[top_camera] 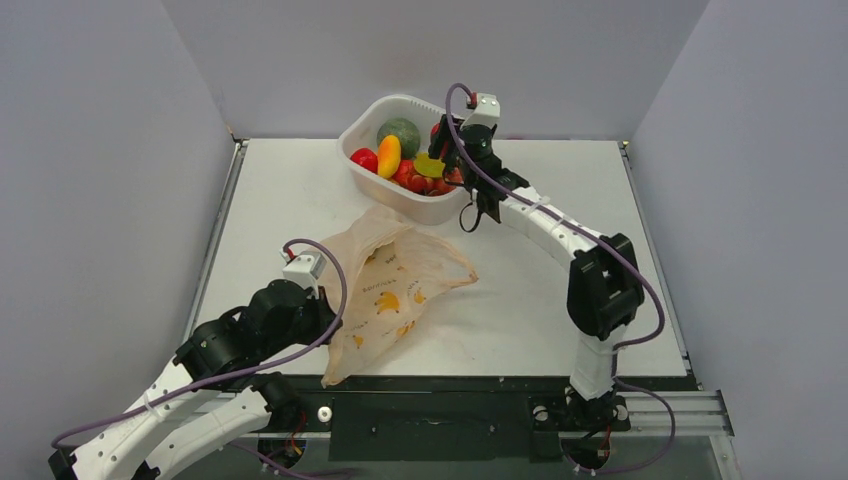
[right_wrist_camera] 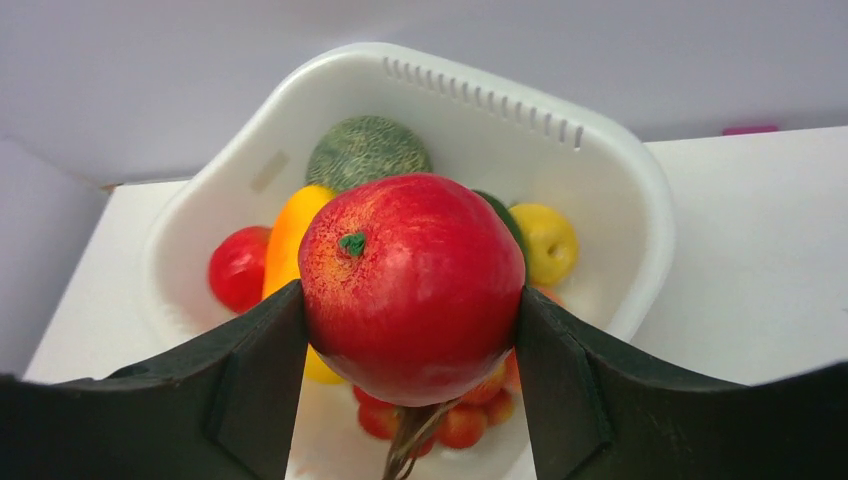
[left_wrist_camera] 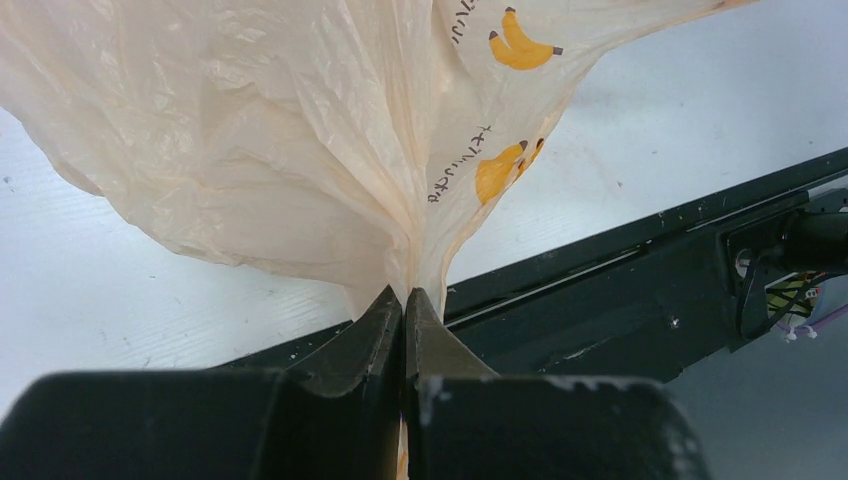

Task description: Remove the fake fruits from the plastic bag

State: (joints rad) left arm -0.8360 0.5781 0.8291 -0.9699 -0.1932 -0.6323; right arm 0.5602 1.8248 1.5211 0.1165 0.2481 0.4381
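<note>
The peach-orange plastic bag [top_camera: 400,285] lies crumpled on the table in front of my left arm, with banana prints showing. My left gripper [top_camera: 325,318] is shut on a gathered fold of the bag [left_wrist_camera: 280,130], fingertips [left_wrist_camera: 392,305] pressed together on the film. My right gripper [top_camera: 445,150] hovers over the white tub [top_camera: 432,210]. It is shut on a glossy red apple-like fake fruit [right_wrist_camera: 412,285], held between both fingers [right_wrist_camera: 260,360] above the tub. Whether any fruit is inside the bag is hidden.
The white tub [right_wrist_camera: 620,170] at the back holds a dark-green melon [right_wrist_camera: 367,150], an orange-yellow oval fruit [right_wrist_camera: 290,225], a red fruit [right_wrist_camera: 238,268], a yellow fruit [right_wrist_camera: 548,240] and small red cherries [right_wrist_camera: 460,420]. A black rail [left_wrist_camera: 640,290] runs along the table's near edge.
</note>
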